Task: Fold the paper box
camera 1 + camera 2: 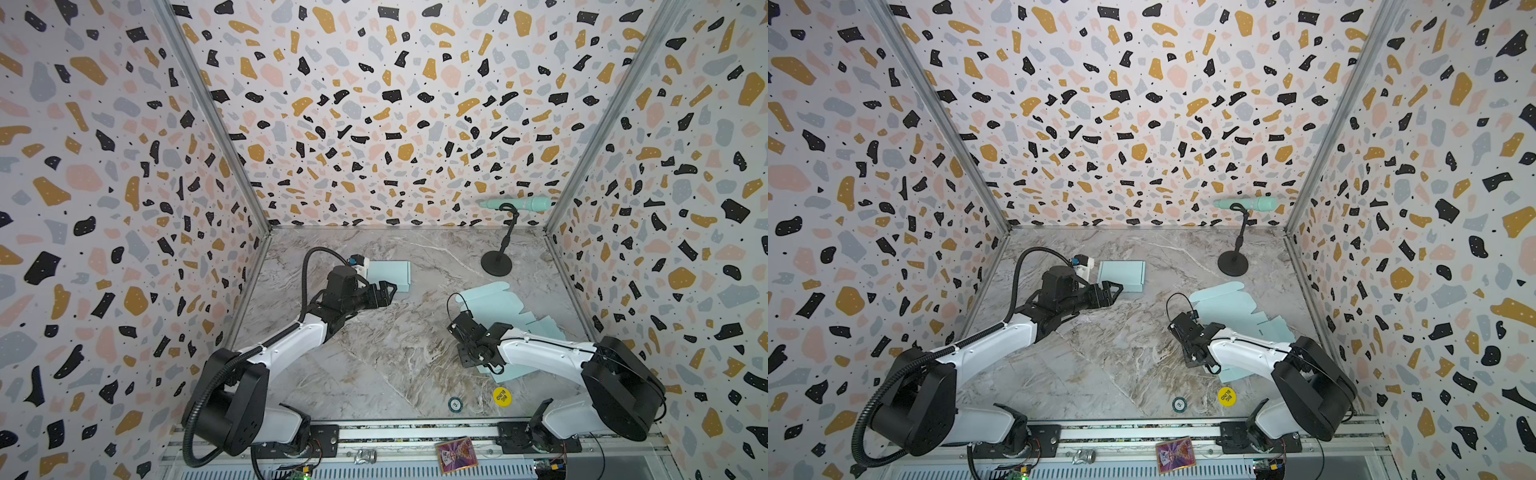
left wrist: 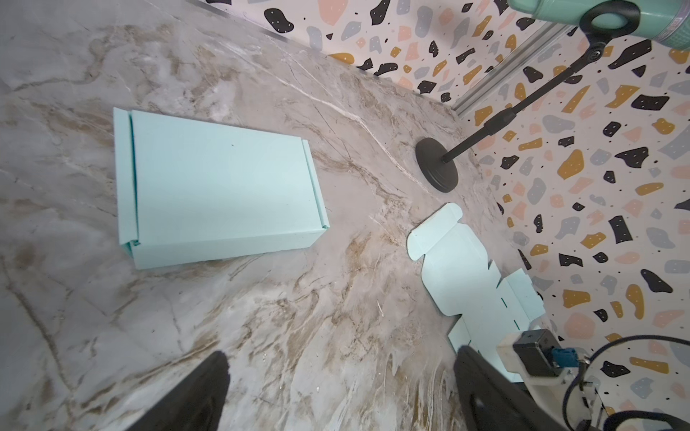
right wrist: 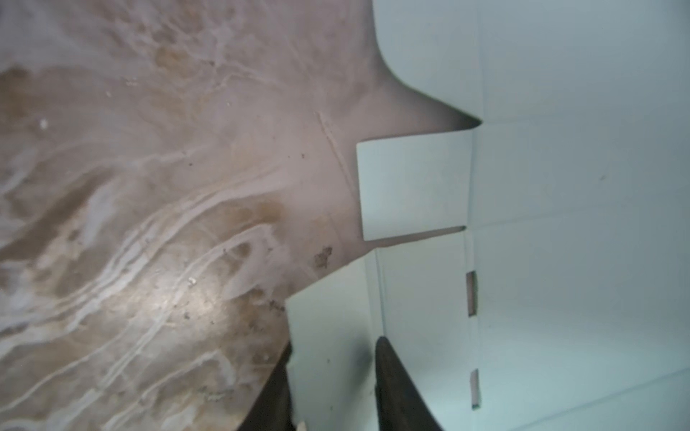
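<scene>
The right gripper's (image 3: 334,343) two dark fingers (image 3: 399,384) straddle a side flap (image 3: 328,373) of the flat, pale-blue die-cut cardboard blank (image 3: 578,224) — one finger lies over the card, while its mate sits at the flap's outer edge and seems tucked beneath it; a gap shows between them, so whether they pinch the flap or merely bracket it I cannot tell. The left gripper (image 2: 343,403) hangs with its black fingers (image 2: 201,395) spread wide and empty above the grey-and-brown marbled tabletop (image 1: 374,365). Take the round black base of the microphone stand (image 1: 496,264) as the marker: the blank lies flat on the table on the robot's side of that base, near it but not touching, and runs on toward the right arm; a closed, rectangular pale-blue paper box (image 1: 388,274) sits well apart from the base toward the left arm's side, with the left gripper near its closest corner. No panel of the blank stands up, so the folding looks barely begun; the step in hand appears to be taking hold of the first side flap. The next move, as I judge it, calls for a firm pinch on that flap and a lift that hinges it along its scored crease by the slots, not a pull that drags the whole sheet — the card is light and will likely slide; the free left gripper would do well to come across toward the base and press the middle panel down.
</scene>
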Controlling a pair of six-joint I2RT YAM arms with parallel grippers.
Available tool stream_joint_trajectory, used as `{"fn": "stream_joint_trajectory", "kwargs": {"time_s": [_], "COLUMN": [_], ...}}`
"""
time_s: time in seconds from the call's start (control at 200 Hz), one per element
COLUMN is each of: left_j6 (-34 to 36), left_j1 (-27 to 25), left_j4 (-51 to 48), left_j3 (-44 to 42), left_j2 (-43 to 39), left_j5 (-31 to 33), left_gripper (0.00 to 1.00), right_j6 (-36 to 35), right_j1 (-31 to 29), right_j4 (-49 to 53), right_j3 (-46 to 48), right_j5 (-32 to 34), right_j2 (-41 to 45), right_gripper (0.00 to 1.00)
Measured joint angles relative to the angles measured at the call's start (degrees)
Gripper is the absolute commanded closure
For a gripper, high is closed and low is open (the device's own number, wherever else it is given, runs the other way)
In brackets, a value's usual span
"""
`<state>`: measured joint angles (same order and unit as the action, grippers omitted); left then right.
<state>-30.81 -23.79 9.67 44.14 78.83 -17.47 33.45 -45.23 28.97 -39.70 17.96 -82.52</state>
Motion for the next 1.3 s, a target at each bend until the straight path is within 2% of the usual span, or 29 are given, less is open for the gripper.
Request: {"fn": "stream_joint_trajectory", "kwargs": {"time_s": [0.105, 0.225, 0.305, 0.481, 0.651, 0.921, 1.302], "left_j6": [-0.44, -1.09, -1.38, -3.1, -3.32, -3.21, -3.13], "left_j1": [-0.02, -0.92, -3.39, -7.63, -7.43, -5.86, -3.8], "left_j4": [0.61, 0.74, 0.74, 1.88, 4.26, 6.1, 5.79], "left_j3": [0.0, -0.37, -1.68, -4.76, -2.16, 8.41, 20.48], "left_j2": [-1.07, -1.95, -2.56, -0.02, 9.81, 25.44, 36.35], "left_j5": [-0.15, 0.2, 1.09, 1.68, 3.89, 6.78, 10.25], "left_gripper": [0.07, 0.2, 0.24, 0.43, 0.52, 0.56, 0.56], "right_j6": [-0.46, -0.85, -0.87, -0.94, -1.22, -4.02, -12.0], "right_j1": [-0.33, -1.92, -3.87, -9.07, -12.81, -15.78, -18.8], "right_j4": [0.09, 0.74, 1.9, 4.7, 5.01, 3.32, -4.39], "right_j3": [-0.48, -1.29, -2.6, -7.52, -8.74, -7.85, -2.73], "right_j5": [1.33, 3.04, 4.2, 7.82, 10.86, 13.84, 14.45], "right_j2": [-0.94, -2.21, -3.15, -3.65, -0.28, 8.35, 15.56], "right_gripper": [0.83, 0.92, 1.0, 1.0, 1.0, 1.0, 1.0]}}
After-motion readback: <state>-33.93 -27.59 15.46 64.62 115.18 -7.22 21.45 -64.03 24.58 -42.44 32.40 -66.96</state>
